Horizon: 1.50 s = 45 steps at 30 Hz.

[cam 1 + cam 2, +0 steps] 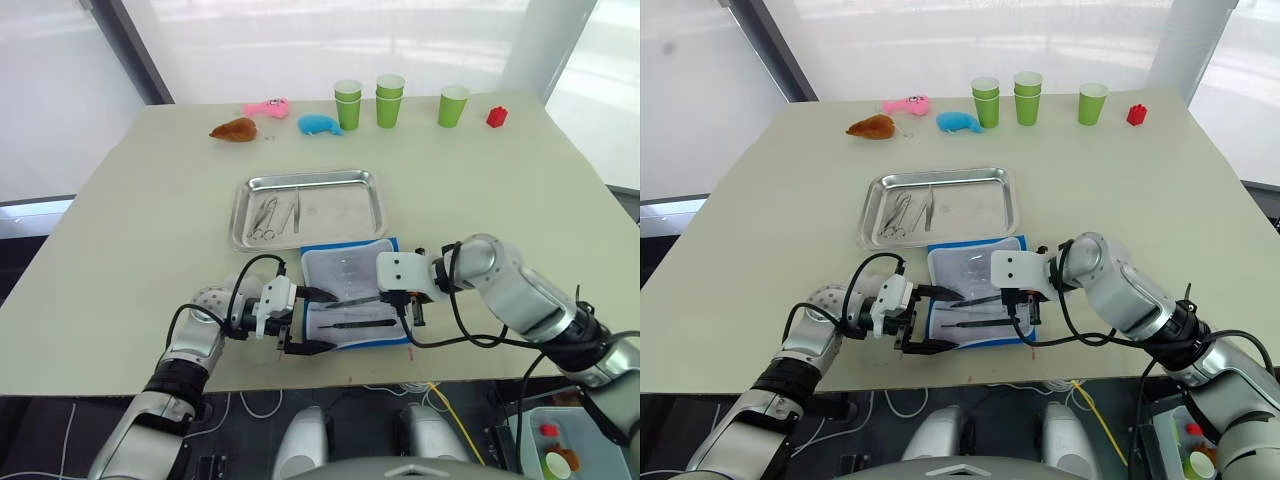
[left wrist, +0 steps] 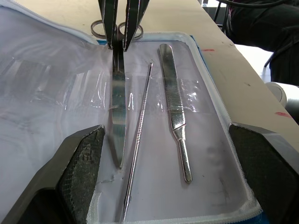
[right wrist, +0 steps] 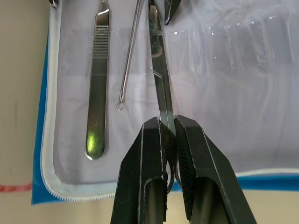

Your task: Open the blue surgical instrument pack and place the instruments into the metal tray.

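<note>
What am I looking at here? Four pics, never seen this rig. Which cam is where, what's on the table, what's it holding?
It is a humanoid robot with two arms. Two pictures come from its head, looking down; the other two from cameras on its wrists. On the table the blue surgical instrument pack lies open. The right gripper is shut on a pair of scissors at the ring end. The left gripper is open at the pack's edge, holding nothing. A thin probe and a flat handle lie in the pack. The metal tray behind holds some instruments. Green cups and toys stand at the far edge.
</note>
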Available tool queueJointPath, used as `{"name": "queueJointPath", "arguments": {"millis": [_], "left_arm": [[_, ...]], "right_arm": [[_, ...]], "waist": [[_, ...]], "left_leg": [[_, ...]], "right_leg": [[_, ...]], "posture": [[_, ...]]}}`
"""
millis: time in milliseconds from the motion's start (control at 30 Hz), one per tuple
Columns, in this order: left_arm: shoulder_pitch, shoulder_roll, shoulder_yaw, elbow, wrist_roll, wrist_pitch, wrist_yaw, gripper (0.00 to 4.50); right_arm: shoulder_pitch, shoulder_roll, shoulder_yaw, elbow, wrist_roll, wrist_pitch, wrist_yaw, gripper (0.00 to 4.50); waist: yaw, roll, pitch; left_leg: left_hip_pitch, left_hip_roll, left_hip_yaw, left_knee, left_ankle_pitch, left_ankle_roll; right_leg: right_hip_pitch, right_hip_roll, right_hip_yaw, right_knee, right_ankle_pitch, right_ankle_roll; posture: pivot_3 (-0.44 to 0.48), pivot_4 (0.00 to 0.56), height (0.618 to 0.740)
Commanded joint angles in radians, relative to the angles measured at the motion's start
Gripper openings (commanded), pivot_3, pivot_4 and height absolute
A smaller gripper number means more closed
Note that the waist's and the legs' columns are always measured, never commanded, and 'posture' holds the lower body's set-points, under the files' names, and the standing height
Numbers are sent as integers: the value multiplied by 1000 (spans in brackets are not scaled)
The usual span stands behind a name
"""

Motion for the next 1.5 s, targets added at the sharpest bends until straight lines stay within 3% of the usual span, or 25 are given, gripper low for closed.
{"name": "queueJointPath", "arguments": {"millis": [33, 633, 967, 1133, 1367, 1500], "left_arm": [[72, -14, -88, 92, 116, 90, 24, 4500], [80, -27, -80, 96, 110, 81, 29, 4500], [87, -27, -82, 89, 106, 76, 18, 4500], [87, -30, -82, 93, 107, 71, 22, 4500], [99, -35, -78, 78, 110, 76, 29, 4500], [101, -39, -73, 74, 109, 83, 36, 4500]], "right_arm": [[-35, -22, -35, -54, -3, -3, 8, 65], [-7, -222, -154, -28, 58, -99, 105, 65], [30, -362, -285, 17, 116, -175, 179, 65], [-12, -242, -356, 91, 181, -69, 88, 65], [-156, 113, -443, 257, 235, 166, -202, 65], [-212, 245, -464, 376, 228, 196, -337, 65]], "waist": [[0, 0, 0], [5, 0, 4], [6, 2, 5], [3, 2, 5], [2, 6, 4], [4, 8, 3]], "left_leg": [[0, 0, 0, 0, 0, 0], [-1, -1, 0, -1, 0, 0], [0, -1, 1, -2, 0, 0], [0, -1, 1, -2, 0, 0], [-1, -2, 0, -2, 0, 0], [-1, -5, -1, -3, 0, 0]], "right_leg": [[0, 0, 0, 0, 0, 0], [0, -1, 0, -3, 0, 0], [0, -2, 0, -4, -1, 2], [0, -2, 1, -4, -1, 2], [0, -1, 2, -3, -1, 1], [0, -2, 4, -3, -1, 1]], "posture": [[0, 150, 740], [0, 150, 740], [0, 150, 740], [0, 150, 740], [0, 150, 740], [0, 150, 740]]}}
